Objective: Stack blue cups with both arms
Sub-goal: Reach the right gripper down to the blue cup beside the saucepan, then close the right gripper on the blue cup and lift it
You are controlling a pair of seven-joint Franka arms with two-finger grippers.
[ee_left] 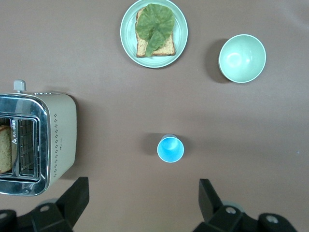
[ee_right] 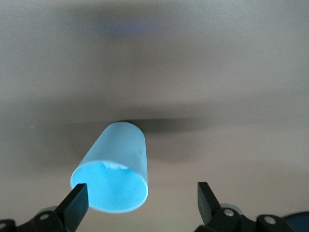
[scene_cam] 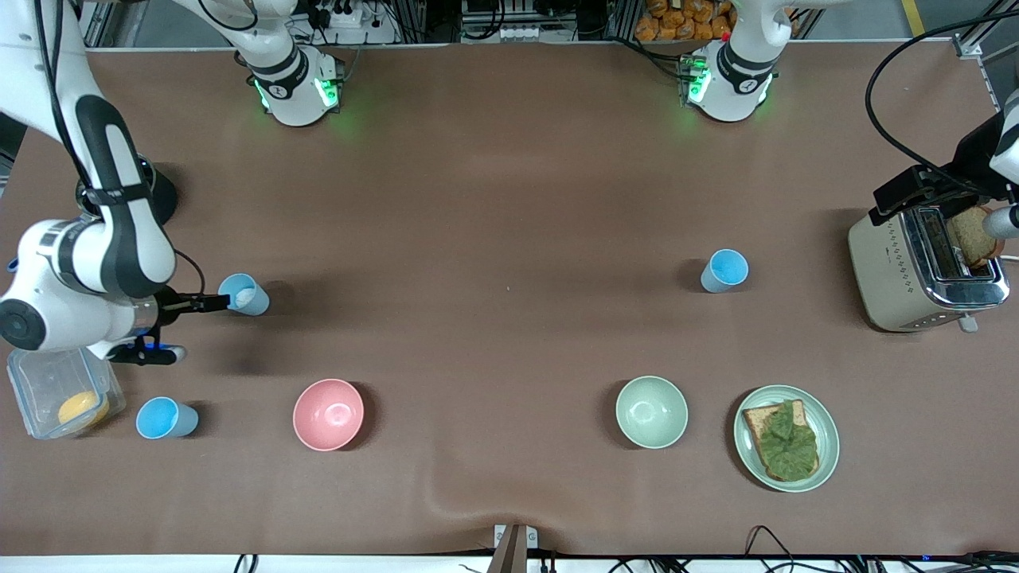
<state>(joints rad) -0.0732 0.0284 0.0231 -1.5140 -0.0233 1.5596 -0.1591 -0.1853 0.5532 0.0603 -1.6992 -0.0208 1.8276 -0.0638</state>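
Note:
Three blue cups stand upright on the brown table. A pale blue cup [scene_cam: 244, 294] with a whitish inside is at the right arm's end. My right gripper [scene_cam: 213, 302] is open right at this cup. In the right wrist view the cup [ee_right: 116, 169] has its rim next to one finger [ee_right: 75, 203], and the right gripper [ee_right: 140, 205] is open around it. A sky-blue cup [scene_cam: 165, 419] stands nearer the front camera. Another sky-blue cup [scene_cam: 724, 270] stands beside the toaster, also in the left wrist view [ee_left: 170, 149]. My left gripper [scene_cam: 931, 191] is open [ee_left: 144, 205] and empty, high over the toaster.
A toaster [scene_cam: 923, 270] holding toast is at the left arm's end. A plate [scene_cam: 786, 438] with bread and lettuce, a pale green bowl [scene_cam: 651, 411] and a pink bowl [scene_cam: 328, 414] lie along the near side. A clear box [scene_cam: 64, 394] sits under the right arm.

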